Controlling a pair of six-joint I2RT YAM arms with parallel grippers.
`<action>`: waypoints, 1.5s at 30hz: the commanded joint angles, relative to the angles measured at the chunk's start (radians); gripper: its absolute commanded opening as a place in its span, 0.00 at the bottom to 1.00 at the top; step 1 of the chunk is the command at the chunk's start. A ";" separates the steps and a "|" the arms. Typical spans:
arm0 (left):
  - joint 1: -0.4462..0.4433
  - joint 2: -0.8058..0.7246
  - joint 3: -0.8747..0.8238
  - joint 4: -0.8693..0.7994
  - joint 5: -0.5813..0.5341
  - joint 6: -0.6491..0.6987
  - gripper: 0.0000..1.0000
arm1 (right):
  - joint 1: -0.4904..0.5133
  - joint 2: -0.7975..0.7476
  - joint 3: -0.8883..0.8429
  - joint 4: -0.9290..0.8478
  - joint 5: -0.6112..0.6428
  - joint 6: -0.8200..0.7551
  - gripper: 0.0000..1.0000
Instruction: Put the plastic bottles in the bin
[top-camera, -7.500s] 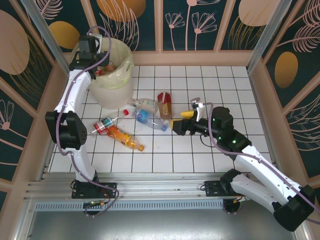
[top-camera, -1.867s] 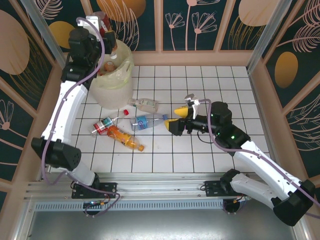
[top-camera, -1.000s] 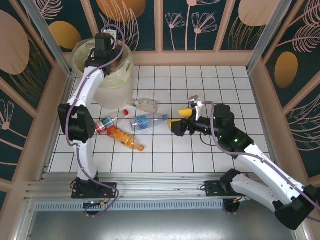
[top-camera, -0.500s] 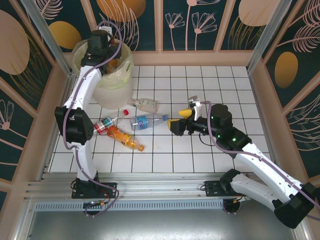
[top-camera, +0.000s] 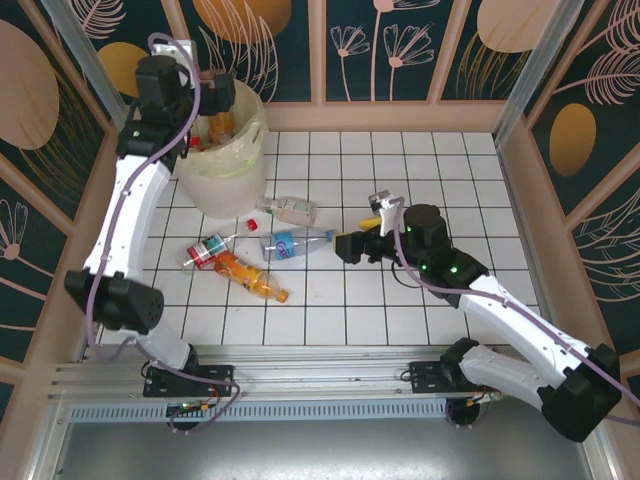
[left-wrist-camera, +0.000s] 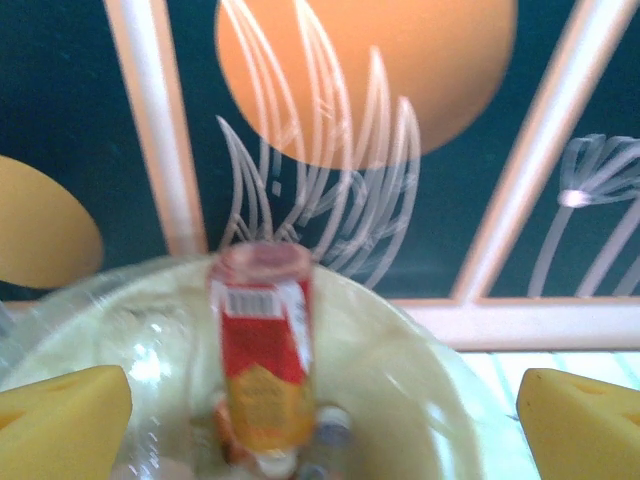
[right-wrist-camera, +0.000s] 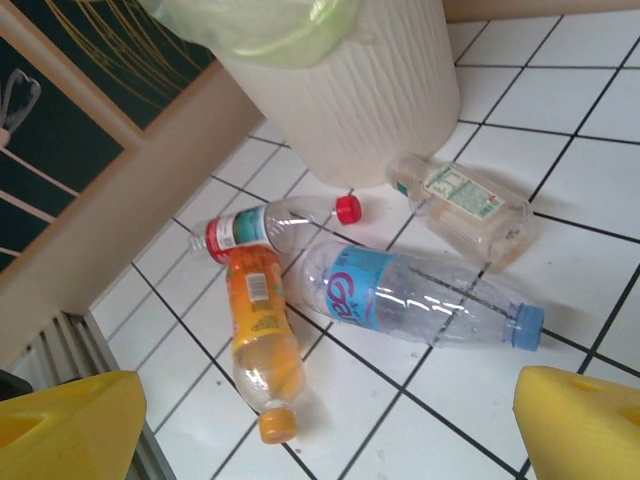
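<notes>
**Four bottles on the surface, both fingers spread wide**

The white tiled surface (top-camera: 420, 160) carries the bin (top-camera: 222, 190) in its far left corner. The bin has a pale yellow bag inside, and some bottles lie in it.

The left arm (top-camera: 125, 200) reaches up along the left edge to above the bin. The right arm (top-camera: 500, 300) stretches from the near right corner toward the middle of the surface.

In the left wrist view a red bottle (left-wrist-camera: 262, 370) is in the mouth of the bin, on end with its cap down. It is blurred and touches no pad.

Four bottles lie in front of the bin, on the left half of the surface:
- The blue-label bottle (right-wrist-camera: 410, 295) is nearest to the middle.
- The clear bottle (right-wrist-camera: 460, 200) lies near the wall of the bin.
- The orange bottle (right-wrist-camera: 262, 345) is closest to the near edge.
- The red-cap bottle (right-wrist-camera: 270, 225) lies just beside it, toward the left edge.

The left fingers (left-wrist-camera: 62, 420) are wide apart and hold nothing. The right fingers (right-wrist-camera: 580, 420) hang near the cap of the blue-label bottle, also wide apart and holding nothing.
</notes>
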 joint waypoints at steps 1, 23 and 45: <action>0.006 -0.095 -0.163 0.039 0.205 -0.126 0.99 | 0.006 0.043 0.016 -0.012 -0.054 -0.100 0.96; 0.006 -0.576 -0.974 0.290 0.457 -0.398 0.99 | 0.081 0.671 0.367 -0.125 0.070 -0.416 0.99; 0.005 -0.598 -1.022 0.328 0.510 -0.385 0.99 | 0.137 1.023 0.630 -0.210 0.145 -0.501 0.98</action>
